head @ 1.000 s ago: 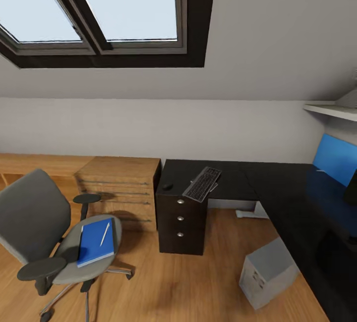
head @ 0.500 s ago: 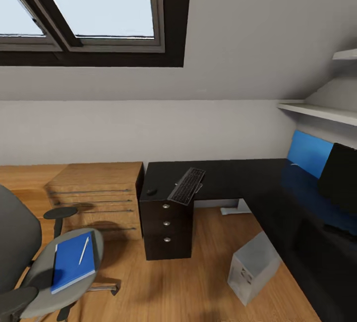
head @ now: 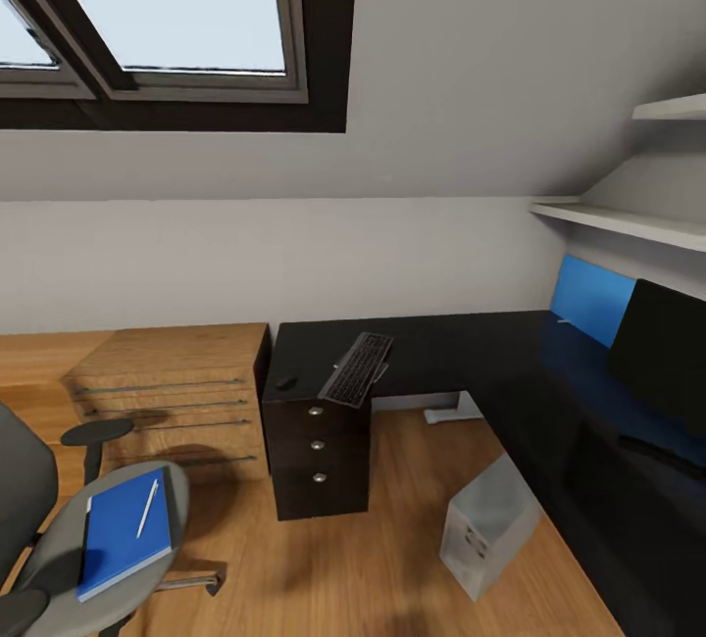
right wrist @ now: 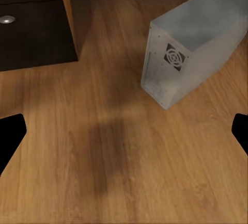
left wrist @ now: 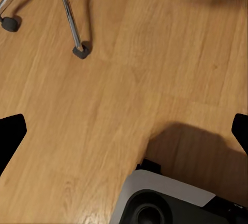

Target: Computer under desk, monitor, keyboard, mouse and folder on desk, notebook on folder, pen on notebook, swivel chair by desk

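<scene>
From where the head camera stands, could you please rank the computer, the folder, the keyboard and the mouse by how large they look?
1. The computer, nearer the camera, which flatters it.
2. The folder, a little smaller; the pen lies on it.
3. The keyboard, farther off on the desk, so the ranking against the folder is unsure.
4. The mouse, clearly smallest.

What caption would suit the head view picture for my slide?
Attic bedroom: blue folder with a pen on the swivel chair, keyboard and mouse on the black desk, computer on the floor.
</scene>
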Motion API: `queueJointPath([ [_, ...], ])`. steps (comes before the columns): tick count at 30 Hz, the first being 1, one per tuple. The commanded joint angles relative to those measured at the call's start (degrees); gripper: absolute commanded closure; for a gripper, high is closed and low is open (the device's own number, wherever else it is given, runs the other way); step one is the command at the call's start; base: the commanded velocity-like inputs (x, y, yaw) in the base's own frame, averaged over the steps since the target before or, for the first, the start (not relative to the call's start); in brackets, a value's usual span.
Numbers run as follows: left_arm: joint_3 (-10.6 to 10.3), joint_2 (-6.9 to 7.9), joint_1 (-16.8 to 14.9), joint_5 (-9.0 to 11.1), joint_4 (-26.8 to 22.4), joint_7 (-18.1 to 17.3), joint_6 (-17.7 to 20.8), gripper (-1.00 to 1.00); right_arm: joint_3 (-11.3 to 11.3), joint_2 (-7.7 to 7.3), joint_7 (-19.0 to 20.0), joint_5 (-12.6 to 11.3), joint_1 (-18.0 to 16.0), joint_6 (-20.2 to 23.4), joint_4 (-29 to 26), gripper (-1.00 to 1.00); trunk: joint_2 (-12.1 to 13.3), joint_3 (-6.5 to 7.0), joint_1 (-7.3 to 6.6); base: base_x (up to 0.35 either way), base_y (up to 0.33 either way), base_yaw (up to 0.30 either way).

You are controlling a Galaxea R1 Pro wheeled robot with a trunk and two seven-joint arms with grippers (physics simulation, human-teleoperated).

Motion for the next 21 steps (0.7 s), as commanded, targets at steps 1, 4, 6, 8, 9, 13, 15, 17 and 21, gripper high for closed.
queueJointPath([
  [1,0.1,-0.06,0.0,0.0,-0.1,0.1,-0.1,-1.0,0.5,-0.02,-0.3,-0.4,-0.1,-0.2,0.0,-1.0,-0.1,-0.08,0.03,0.279,0.0,-0.002],
  [4,0.1,-0.07,0.0,0.0,-0.1,0.1,-0.1,-1.0,0.5,-0.02,-0.3,-0.4,-0.1,-0.2,0.0,-1.0,-0.1,-0.08,0.03,0.292,0.0,-0.001],
  [6,0.0,-0.13,0.0,-0.1,-0.1,0.1,-0.1,-1.0,0.5,-0.02,-0.3,-0.4,-0.1,-0.1,0.0,-1.0,-0.1,-0.08,0.03,0.041,0.0,0.0],
  [8,0.0,-0.16,0.0,-0.1,-0.1,0.1,-0.1,-1.0,0.5,-0.02,-0.3,-0.4,-0.1,-0.1,0.0,-1.0,-0.1,-0.08,0.03,0.016,0.0,0.0],
  [9,0.0,-0.19,0.0,-0.1,-0.1,0.0,-0.1,-1.0,0.5,-0.02,-0.3,-0.4,-0.1,-0.1,0.0,-1.0,-0.1,-0.08,0.03,0.009,0.0,0.0],
  [13,0.0,-0.34,0.0,0.0,-0.5,0.1,-0.1,-1.0,0.5,-0.02,-0.3,-0.4,-0.1,-0.2,0.0,-1.0,-0.1,-0.08,0.03,0.002,0.0,0.0],
  [15,0.0,-0.38,0.0,0.0,-0.8,0.2,-0.1,-1.0,0.5,-0.02,-0.3,-0.4,-0.1,-0.2,0.0,-1.0,-0.5,-0.26,0.25,0.0,0.0,0.0],
  [17,0.1,-0.61,0.0,0.0,-2.4,0.1,-0.3,-1.0,0.5,-0.02,-0.3,-0.4,-0.1,-0.2,-0.1,-1.0,-1.3,-0.62,0.69,0.0,0.0,0.0],
  [21,0.3,-1.96,0.0,0.0,-9.9,0.0,-0.1,-1.0,0.5,0.0,-0.2,-0.3,-0.1,-0.2,-0.6,-1.0,-2.9,-1.34,1.57,0.0,0.0,0.0],
])
